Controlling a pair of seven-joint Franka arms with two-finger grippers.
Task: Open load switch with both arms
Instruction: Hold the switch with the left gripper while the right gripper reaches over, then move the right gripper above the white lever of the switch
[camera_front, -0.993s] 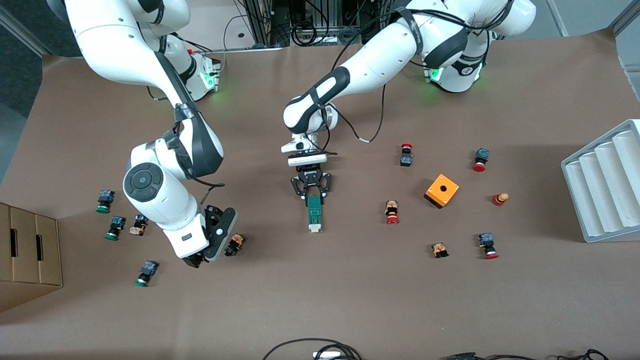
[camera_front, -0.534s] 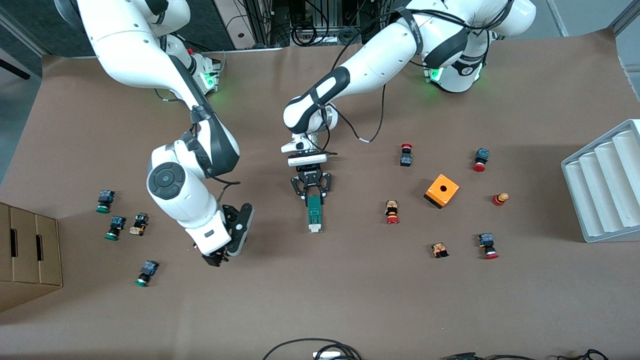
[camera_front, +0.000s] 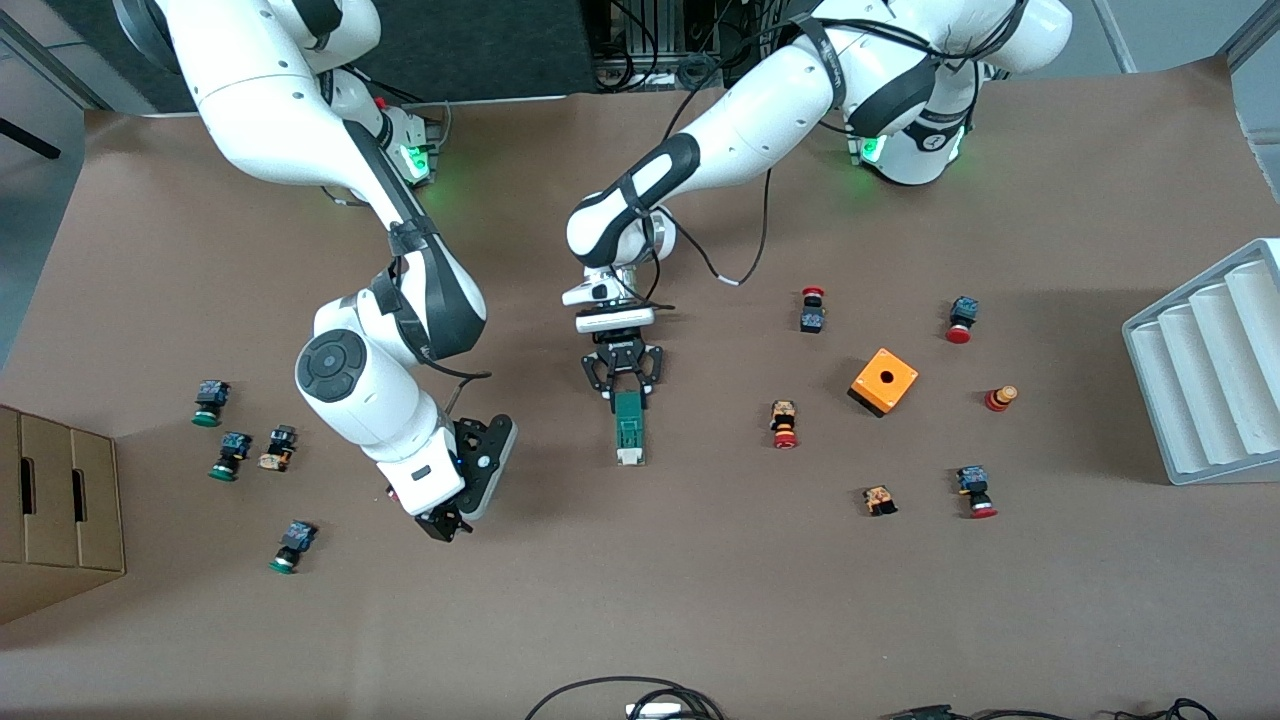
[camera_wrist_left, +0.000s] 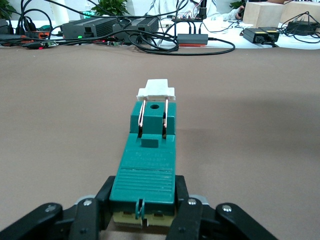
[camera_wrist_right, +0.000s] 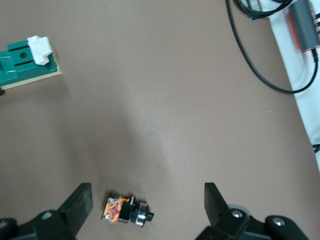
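The load switch (camera_front: 628, 430) lies flat mid-table, a narrow green block whose white sliding piece (camera_front: 628, 458) is at the end nearer the front camera. My left gripper (camera_front: 627, 393) is shut on its other end. The left wrist view shows the load switch (camera_wrist_left: 150, 150) clamped between the black fingers (camera_wrist_left: 100, 205) of the left gripper (camera_wrist_left: 143, 202). My right gripper (camera_front: 447, 522) hangs open toward the right arm's end, over a small orange-and-black button (camera_wrist_right: 125, 211). In the right wrist view the right gripper (camera_wrist_right: 146, 200) stands wide and empty, away from the load switch (camera_wrist_right: 25, 62).
An orange cube box (camera_front: 884, 381), red-capped buttons (camera_front: 783, 424) and a white ridged tray (camera_front: 1210, 365) lie toward the left arm's end. Green-capped buttons (camera_front: 208, 402) and a cardboard box (camera_front: 55, 500) lie toward the right arm's end. Cables (camera_front: 640, 700) are at the table's front edge.
The right arm has swung toward the load switch, and its open gripper now covers the small orange button. The left gripper and the switch have not moved.
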